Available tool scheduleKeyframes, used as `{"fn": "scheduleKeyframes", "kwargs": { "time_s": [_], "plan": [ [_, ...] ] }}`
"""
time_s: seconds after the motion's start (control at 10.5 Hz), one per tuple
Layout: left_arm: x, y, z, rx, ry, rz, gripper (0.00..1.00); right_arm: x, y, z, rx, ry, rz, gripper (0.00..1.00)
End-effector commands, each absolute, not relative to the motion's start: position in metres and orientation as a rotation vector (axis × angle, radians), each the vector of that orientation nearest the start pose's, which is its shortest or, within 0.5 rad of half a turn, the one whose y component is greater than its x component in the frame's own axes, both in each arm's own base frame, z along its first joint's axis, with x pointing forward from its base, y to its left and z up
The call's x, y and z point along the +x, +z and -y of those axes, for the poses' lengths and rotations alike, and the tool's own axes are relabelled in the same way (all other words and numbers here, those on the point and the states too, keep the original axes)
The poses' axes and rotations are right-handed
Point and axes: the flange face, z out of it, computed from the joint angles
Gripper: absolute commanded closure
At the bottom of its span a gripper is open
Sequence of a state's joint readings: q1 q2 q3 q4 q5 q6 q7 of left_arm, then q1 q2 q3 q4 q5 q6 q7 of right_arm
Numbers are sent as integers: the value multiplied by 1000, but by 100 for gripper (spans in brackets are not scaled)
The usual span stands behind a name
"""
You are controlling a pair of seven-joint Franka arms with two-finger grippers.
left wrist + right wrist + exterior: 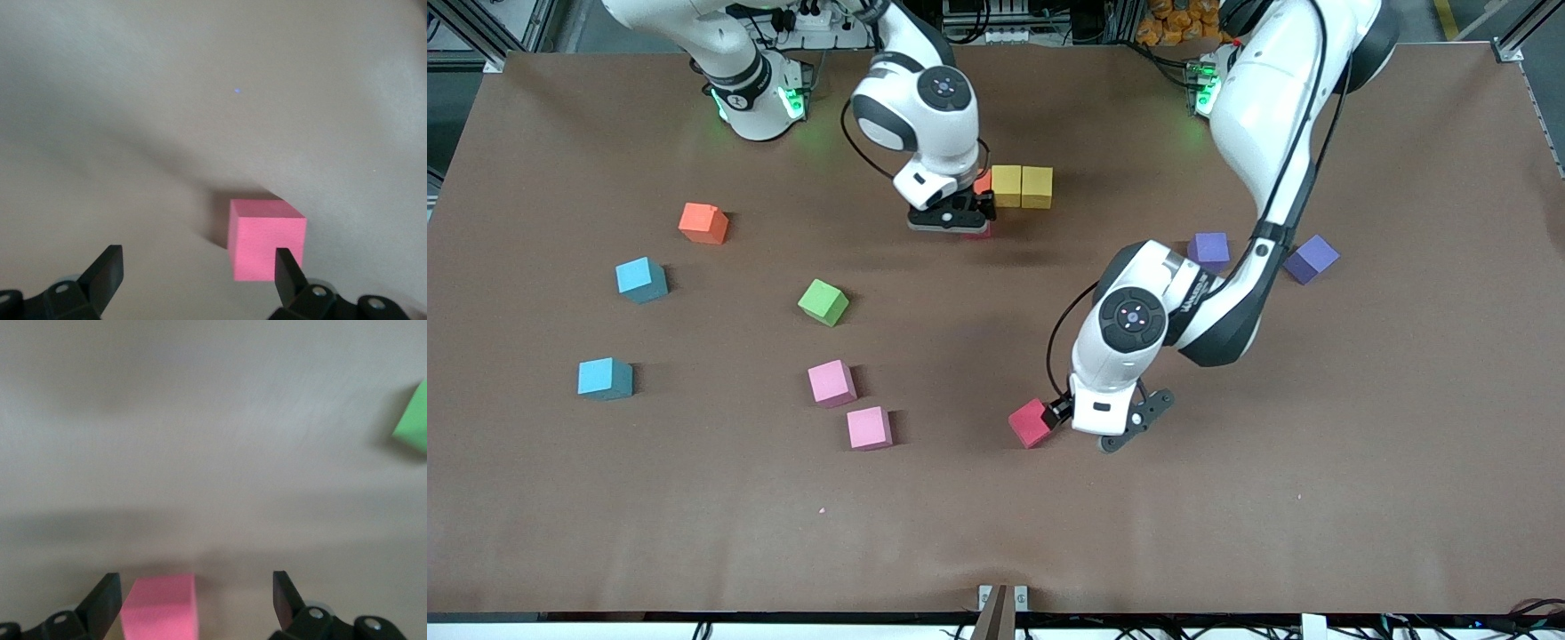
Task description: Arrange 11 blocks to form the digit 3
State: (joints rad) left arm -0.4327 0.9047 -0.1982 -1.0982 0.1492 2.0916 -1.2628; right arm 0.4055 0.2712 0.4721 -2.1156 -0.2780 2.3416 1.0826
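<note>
While the left end effector (1108,421) hangs well above the brown tabletop (1227,533) with its jaws spread and empty, the small matte red cube (1032,422) sits off-centre, well below the finger toward the right arm's end, so a sideways shift that way looks needed before closing. The right end effector (951,216), jaws released, stands over a matte red cube (162,607) beside the two yellow cubes (1021,187).

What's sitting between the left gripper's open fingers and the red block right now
Nothing: the left wrist view shows the red block well below one finger of the left gripper, bare table between the fingers.
</note>
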Motion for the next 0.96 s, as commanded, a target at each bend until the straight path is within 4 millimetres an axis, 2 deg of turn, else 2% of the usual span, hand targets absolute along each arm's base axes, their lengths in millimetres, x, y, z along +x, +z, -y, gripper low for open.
{"fn": "scheduleKeyframes", "kwargs": {
  "time_s": [0.0, 0.19, 0.38, 0.57, 0.76, 0.86],
  "plan": [
    [666, 271, 432, -3094, -95, 1078, 0, 427, 313, -380, -3182, -147, 78, 0],
    [666, 265, 442, -3118, -134, 1143, 0, 466, 304, -327, -3184, -121, 346, 0],
    [667, 252, 443, -3128, -141, 1156, 0, 480, 286, -283, -3164, -40, 641, 0],
    [666, 244, 445, -3132, -141, 1159, 0, 481, 267, -255, -3066, -49, 941, 0],
    [664, 238, 453, -3151, -167, 1202, 0, 500, 258, -212, -2937, -38, 1251, 0],
    [664, 237, 455, -3159, -175, 1203, 0, 500, 252, -205, -2917, -25, 1285, 0]
  ]
}}
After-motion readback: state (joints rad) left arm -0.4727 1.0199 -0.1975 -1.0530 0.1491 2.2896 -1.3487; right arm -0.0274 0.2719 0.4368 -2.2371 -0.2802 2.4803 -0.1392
